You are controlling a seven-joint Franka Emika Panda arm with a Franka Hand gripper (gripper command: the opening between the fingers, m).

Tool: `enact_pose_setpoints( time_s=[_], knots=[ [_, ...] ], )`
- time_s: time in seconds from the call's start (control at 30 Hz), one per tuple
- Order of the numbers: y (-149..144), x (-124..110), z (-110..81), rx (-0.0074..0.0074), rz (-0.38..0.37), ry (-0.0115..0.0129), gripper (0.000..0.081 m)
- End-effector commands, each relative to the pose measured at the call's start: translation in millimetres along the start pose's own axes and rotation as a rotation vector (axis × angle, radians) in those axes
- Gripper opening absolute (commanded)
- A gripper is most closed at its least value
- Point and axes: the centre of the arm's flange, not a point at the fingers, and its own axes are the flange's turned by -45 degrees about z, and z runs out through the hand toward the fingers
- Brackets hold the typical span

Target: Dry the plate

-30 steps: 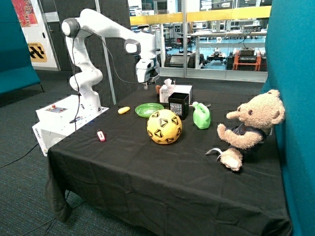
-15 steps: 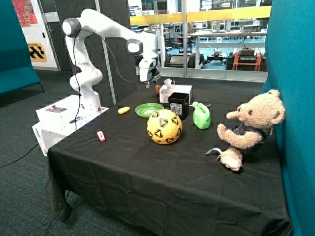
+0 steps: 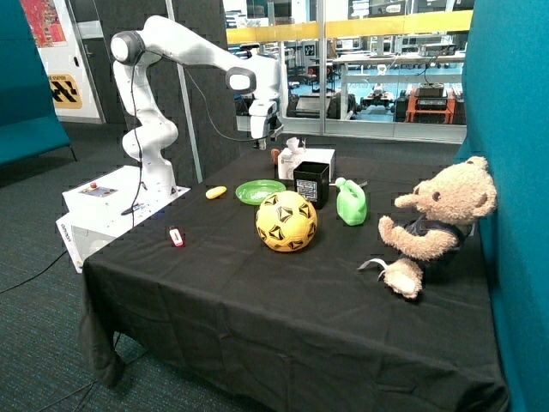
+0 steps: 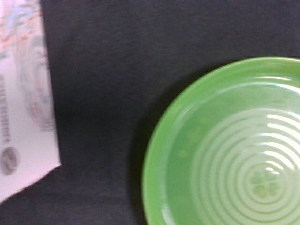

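The plate (image 3: 260,191) lies flat on the bench (image 3: 283,292), on the black cloth, near the far edge. Bare cloth lies along its side toward the small yellow object (image 3: 216,192). The yellow football (image 3: 286,221) sits just in front of it, toward the camera, and the black box (image 3: 311,184) stands close beside it, with the white tissue box (image 3: 306,162) behind that. In the wrist view the plate (image 4: 225,150) shows raised rings and a clover mark at its middle, with dark cloth around its rim and a corner of a white printed box (image 4: 23,98) set apart from it.

The gripper (image 3: 263,136) hangs in the air over the far edge of the bench, above and behind the plate, touching nothing. Whether the jaws are spread or pressed together cannot be told.

Further along the bench stand a green jug-shaped bottle (image 3: 351,202) and a teddy bear (image 3: 433,223) near the teal wall. A small red-and-white object (image 3: 176,237) lies alone toward the near corner. Glass partitions stand behind the bench.
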Motion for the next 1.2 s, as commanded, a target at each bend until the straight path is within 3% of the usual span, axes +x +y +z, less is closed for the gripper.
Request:
enact_pose_setpoints(
  time_s=[0.0, 0.8, 1.17],
  knots=[
    [-43.4, 0.3, 3.6, 0.0011, -0.063, 0.0095, 0.0566],
    [-147.8, 13.4, 14.1, 0.0006, -0.176, 0.0095, 0.0640],
    [-155.7, 19.3, 23.5, 0.0006, -0.174, 0.0095, 0.0638]
  ],
)
